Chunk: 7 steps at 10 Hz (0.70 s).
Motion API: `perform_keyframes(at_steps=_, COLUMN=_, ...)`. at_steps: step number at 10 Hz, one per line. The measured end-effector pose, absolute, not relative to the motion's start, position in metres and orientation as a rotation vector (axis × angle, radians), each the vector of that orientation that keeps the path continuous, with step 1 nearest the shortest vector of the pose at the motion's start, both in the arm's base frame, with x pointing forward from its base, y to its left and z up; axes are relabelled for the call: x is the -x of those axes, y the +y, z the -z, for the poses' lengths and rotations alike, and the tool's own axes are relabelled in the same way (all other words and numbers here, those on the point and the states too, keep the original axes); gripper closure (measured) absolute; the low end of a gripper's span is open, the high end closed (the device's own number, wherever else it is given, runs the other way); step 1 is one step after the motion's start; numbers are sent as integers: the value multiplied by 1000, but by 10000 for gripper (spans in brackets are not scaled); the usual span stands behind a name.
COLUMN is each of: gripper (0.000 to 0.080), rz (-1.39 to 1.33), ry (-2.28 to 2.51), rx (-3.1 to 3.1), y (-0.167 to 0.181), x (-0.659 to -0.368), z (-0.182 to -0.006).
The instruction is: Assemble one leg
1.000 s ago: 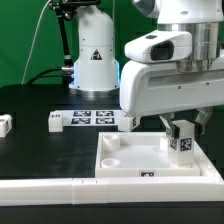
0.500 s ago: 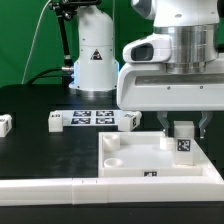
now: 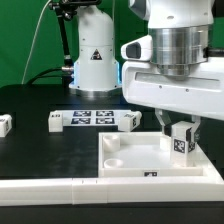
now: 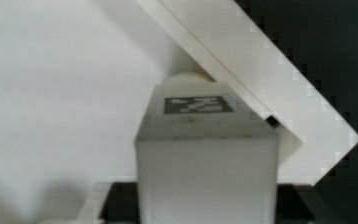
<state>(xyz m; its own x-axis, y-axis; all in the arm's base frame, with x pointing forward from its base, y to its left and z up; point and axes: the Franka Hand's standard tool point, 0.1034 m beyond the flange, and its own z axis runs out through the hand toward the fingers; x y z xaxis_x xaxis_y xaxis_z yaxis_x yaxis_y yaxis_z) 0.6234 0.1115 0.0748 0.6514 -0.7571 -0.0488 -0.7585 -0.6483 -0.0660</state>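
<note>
Leg held over the white panel

In the exterior view I see the gripper clenched on the leg, which stands upright over the white panel, near the panel's corner at the exterior view's right; three other legs lie beyond the panel. In the wrist view the leg fills the middle, its tag facing the camera, the panel's edge just behind it.

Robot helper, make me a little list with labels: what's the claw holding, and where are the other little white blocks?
claw: shut on the leg, over the white panel
leg in wrist view: upright, tag facing camera
spare legs: one at the exterior view's left edge, one left of the marker board, one at its right end
marker board: flat on the table
</note>
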Motion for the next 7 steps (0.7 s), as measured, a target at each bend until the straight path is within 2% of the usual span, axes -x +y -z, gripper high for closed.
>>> perform_keyframes(at_steps=1, gripper=509, rz=-33, ry=1369, rx=2735, y=112, x=-623, z=-75)
perform_keyframes(at_steps=2, gripper=444, rz=-33, ry=1365, rx=2736, y=112, x=-623, z=-75)
perform_keyframes(at_steps=3, gripper=279, rz=-32, ry=1348, rx=2745, y=112, x=-623, z=-75)
perform_keyframes(at_steps=4, gripper=279, rz=-28, ry=1303, rx=2766, y=113, x=-624, z=-76)
perform_keyframes(at_steps=5, gripper=177, rz=-19, ry=1254, rx=2784, y=117, x=-626, z=-80)
perform_keyframes(at_steps=7, gripper=158, rz=0, ry=959, rx=2896, y=122, x=-627, z=-82)
